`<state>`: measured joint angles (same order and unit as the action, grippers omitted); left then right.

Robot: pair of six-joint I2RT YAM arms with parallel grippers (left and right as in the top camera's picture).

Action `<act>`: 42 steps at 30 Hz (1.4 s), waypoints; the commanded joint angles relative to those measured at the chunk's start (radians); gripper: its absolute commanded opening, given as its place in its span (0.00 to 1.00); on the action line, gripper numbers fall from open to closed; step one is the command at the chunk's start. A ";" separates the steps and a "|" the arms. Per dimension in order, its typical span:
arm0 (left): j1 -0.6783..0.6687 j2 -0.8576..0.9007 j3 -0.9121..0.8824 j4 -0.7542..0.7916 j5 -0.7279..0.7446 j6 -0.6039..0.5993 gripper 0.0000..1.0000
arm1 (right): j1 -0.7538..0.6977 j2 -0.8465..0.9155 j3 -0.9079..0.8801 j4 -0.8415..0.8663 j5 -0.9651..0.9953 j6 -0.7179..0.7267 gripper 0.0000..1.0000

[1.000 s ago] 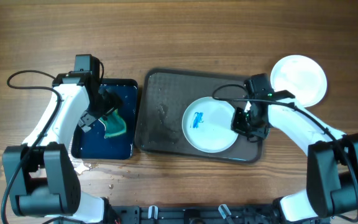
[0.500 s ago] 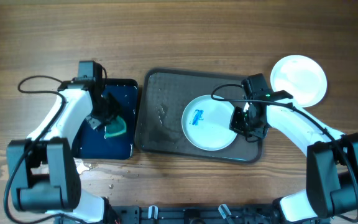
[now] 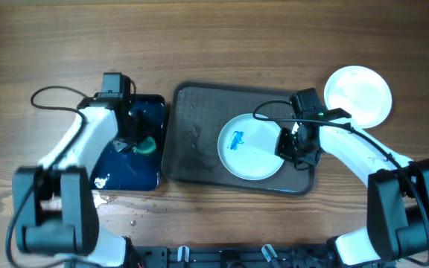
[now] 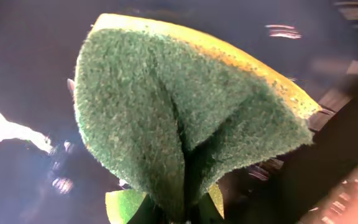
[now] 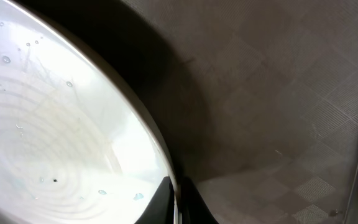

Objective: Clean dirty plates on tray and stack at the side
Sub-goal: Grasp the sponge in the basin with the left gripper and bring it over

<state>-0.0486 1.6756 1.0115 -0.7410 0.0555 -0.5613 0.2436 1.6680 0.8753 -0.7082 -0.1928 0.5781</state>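
A white plate with a blue smear lies on the dark tray. My right gripper is shut on the plate's right rim; its fingertips pinch the edge from both sides. A second white plate lies on the table at the far right. Over the blue water basin, my left gripper is shut on a green and yellow sponge, which is folded between the fingers and fills the left wrist view.
Water drops lie on the wooden table just below the basin. Cables run from both arms. The tray's left half is wet and bare.
My left gripper closed on the sponge in the basin and shifted slightly right. The right gripper and the plate it holds stayed where they were.
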 commanded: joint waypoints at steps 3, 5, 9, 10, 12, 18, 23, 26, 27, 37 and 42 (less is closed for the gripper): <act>-0.249 -0.207 0.037 -0.065 -0.511 0.015 0.04 | 0.002 0.011 -0.007 0.002 0.058 -0.003 0.05; -0.341 -0.206 0.037 -0.103 -0.720 -0.019 0.04 | 0.002 0.011 -0.007 -0.002 0.058 -0.013 0.05; -0.388 -0.206 0.037 -0.113 -0.898 -0.079 0.04 | 0.002 0.011 -0.007 -0.010 0.055 -0.021 0.04; -0.388 -0.206 0.037 -0.115 -0.910 -0.080 0.04 | 0.002 0.011 -0.007 -0.011 0.055 -0.022 0.05; -0.388 -0.206 0.037 -0.117 -0.936 -0.091 0.04 | 0.002 0.011 -0.007 -0.011 0.054 -0.021 0.04; -0.385 -0.206 0.037 -0.121 -0.798 -0.143 0.04 | 0.002 0.011 -0.007 -0.013 0.054 -0.024 0.05; -0.385 -0.206 0.037 -0.031 -0.220 -0.139 0.04 | 0.002 0.011 -0.006 -0.008 0.055 -0.028 0.05; -0.387 -0.200 0.037 0.070 0.139 -0.138 0.04 | 0.002 0.011 -0.006 -0.007 0.055 -0.029 0.04; -0.394 -0.188 0.037 0.108 0.229 -0.130 0.04 | 0.002 0.011 -0.007 -0.006 0.055 -0.029 0.05; -0.628 0.146 0.037 0.448 0.496 -0.136 0.04 | 0.002 0.011 -0.006 -0.010 0.035 -0.028 0.05; -0.673 0.246 0.037 0.517 0.533 -0.151 0.04 | 0.002 0.011 -0.006 -0.012 0.035 -0.025 0.05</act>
<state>-0.7193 1.8900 1.0344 -0.2310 0.5430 -0.6960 0.2436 1.6680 0.8757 -0.7113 -0.1944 0.5526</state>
